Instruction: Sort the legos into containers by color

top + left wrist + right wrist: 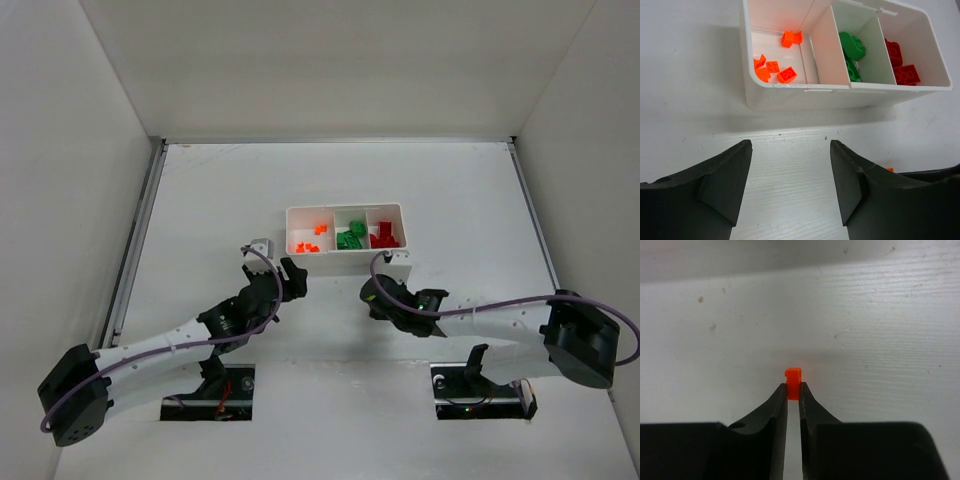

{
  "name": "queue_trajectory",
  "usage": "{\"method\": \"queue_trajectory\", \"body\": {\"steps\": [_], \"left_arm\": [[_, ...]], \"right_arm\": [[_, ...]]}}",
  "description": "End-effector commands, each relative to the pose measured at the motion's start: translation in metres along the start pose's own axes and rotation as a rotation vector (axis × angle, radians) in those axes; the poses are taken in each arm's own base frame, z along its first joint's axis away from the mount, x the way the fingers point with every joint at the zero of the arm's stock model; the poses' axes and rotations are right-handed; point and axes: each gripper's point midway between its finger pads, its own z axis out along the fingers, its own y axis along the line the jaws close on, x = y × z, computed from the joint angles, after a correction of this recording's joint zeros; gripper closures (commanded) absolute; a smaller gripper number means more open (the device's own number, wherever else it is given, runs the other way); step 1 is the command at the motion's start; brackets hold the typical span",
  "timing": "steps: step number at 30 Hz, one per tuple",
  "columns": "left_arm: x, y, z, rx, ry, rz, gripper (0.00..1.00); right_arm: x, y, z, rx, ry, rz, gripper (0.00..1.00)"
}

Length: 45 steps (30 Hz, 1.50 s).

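three compartments [822, 45], about seven orange legos [786, 75], two green legos [852, 46], two red legos [906, 75]

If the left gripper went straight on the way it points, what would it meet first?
The left gripper would likely meet the tray's near wall, by the orange compartment; only table lies between. Height is unclear; it might clear the rim.

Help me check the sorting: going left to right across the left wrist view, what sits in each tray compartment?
In the tray: orange legos → green legos → red legos.
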Motion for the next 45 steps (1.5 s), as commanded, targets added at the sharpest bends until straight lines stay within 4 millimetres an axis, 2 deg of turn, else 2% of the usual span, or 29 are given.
{"method": "queue_trajectory", "body": {"steps": [1, 5, 9, 12, 15, 17, 19, 20, 21, 23, 27, 31, 38, 41, 45], "left_arm": [[0.001, 0.017, -0.001, -0.051, -0.012, -0.022, 0.38], [0.004, 0.030, -0.001, -0.087, -0.008, -0.045, 0.35], [0.006, 0.042, -0.003, -0.117, -0.007, -0.062, 0.34], [0.006, 0.050, -0.006, -0.139, -0.013, -0.069, 0.33], [0.005, 0.058, -0.009, -0.160, -0.015, -0.069, 0.30], [0.005, 0.063, -0.011, -0.171, -0.017, -0.072, 0.28], [0.003, 0.067, -0.013, -0.181, -0.023, -0.075, 0.23], [0.004, 0.069, -0.014, -0.187, -0.023, -0.075, 0.15], [0.003, 0.071, -0.015, -0.189, -0.024, -0.078, 0.00], [0.003, 0.075, -0.017, -0.202, -0.025, -0.078, 0.00], [0.002, 0.080, -0.016, -0.222, -0.028, -0.091, 0.00], [0.000, 0.083, -0.015, -0.242, -0.029, -0.104, 0.00], [-0.002, 0.082, -0.012, -0.245, -0.033, -0.156, 0.00], [-0.006, 0.084, -0.011, -0.260, -0.030, -0.150, 0.00], [-0.008, 0.087, -0.011, -0.283, -0.022, -0.139, 0.00]], "right_arm": [[-0.039, 0.035, -0.024, -0.101, -0.096, 0.038, 0.84], [-0.072, 0.069, -0.044, -0.200, -0.153, 0.022, 0.84], [-0.113, 0.118, -0.054, -0.306, -0.230, -0.009, 0.84], [-0.145, 0.143, -0.045, -0.339, -0.275, -0.017, 0.84], [-0.171, 0.166, -0.025, -0.361, -0.290, -0.005, 0.84], [-0.182, 0.176, -0.009, -0.366, -0.292, 0.002, 0.82], [-0.189, 0.182, 0.005, -0.354, -0.289, 0.008, 0.74], [-0.191, 0.182, 0.009, -0.347, -0.292, 0.012, 0.69], [-0.194, 0.183, 0.009, -0.347, -0.300, 0.021, 0.63], [-0.198, 0.182, 0.004, -0.353, -0.314, 0.031, 0.54], [-0.200, 0.161, -0.014, -0.345, -0.354, 0.045, 0.50], [-0.192, 0.115, -0.034, -0.307, -0.415, 0.088, 0.49], [-0.174, -0.008, -0.055, -0.150, -0.565, 0.260, 0.50], [-0.169, -0.047, -0.058, -0.097, -0.613, 0.322, 0.48], [-0.159, -0.090, -0.059, -0.072, -0.672, 0.444, 0.42]]}}
